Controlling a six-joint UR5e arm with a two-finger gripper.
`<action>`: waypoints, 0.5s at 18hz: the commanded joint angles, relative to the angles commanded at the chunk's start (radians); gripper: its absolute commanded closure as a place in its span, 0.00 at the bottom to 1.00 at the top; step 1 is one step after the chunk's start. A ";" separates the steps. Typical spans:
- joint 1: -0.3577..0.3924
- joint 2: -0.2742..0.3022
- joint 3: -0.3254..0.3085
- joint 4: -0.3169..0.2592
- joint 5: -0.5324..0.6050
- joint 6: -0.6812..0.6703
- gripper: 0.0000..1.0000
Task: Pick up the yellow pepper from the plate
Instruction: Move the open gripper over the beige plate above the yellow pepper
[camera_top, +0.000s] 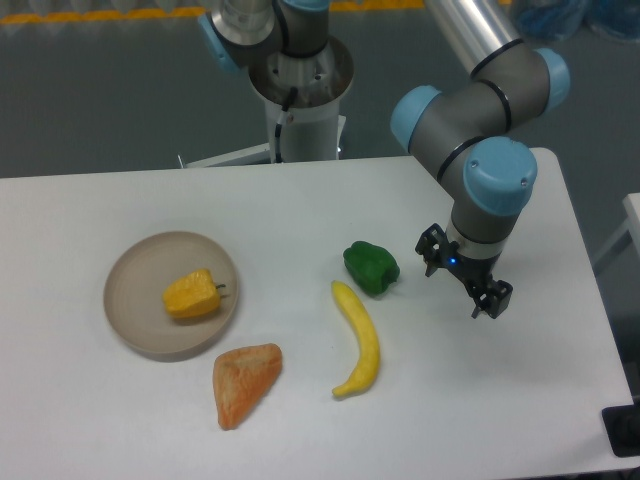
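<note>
Camera view, fixed above the white table (120, 420), reading from the left edge across. Farthest from the jaws sits the plate (135, 325), a round beige-grey dish with a raised rim, well apart from the tool on the opposite side of the table. The yellow pepper (192, 296) lies on its side inside the plate, toward the half of the dish that faces the jaws, its short dark stem pointing their way. Just below the plate's rim, and still far to the jaws' left, lies an orange wedge (243, 382), close to the dish; whether they touch is unclear. Nearer the jaws comes a yellow banana (360, 340), long and curved, lying to their left and slightly lower in the picture. A green pepper (371, 268) sits just above the banana's top end, the nearest object to the jaws, beside them on their left but apart from them. The gripper (464, 271) hangs over bare tabletop at the right, pointing almost straight down, its jaws spread with nothing between them.
</note>
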 joint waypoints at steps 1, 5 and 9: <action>0.000 0.000 0.000 0.000 0.000 -0.002 0.00; -0.017 0.011 -0.001 0.000 -0.012 -0.026 0.00; -0.084 0.054 -0.032 -0.006 -0.012 -0.139 0.00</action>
